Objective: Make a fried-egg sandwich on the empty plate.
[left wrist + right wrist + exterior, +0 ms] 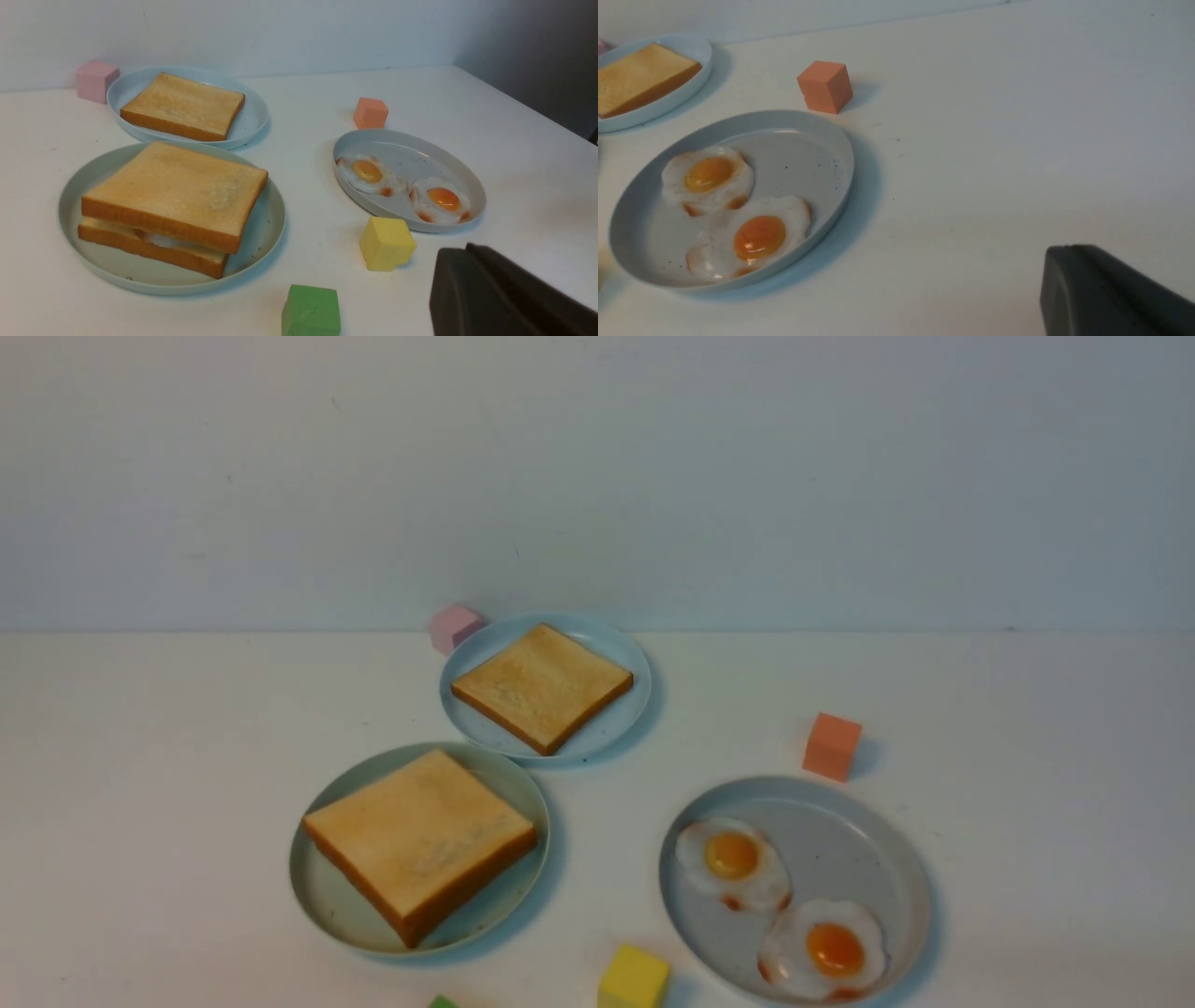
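Sandwich [173, 205] inside green rim [70, 252] | grippers [467, 280] [1073, 280] shut, holding nothing | open table right of grey plate [794, 896]

The fried eggs [760, 237] look glossy; the green block [312, 310] looks matt.

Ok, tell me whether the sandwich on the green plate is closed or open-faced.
Closed: the upper toast slice lies over the lower one, with egg white showing between them.
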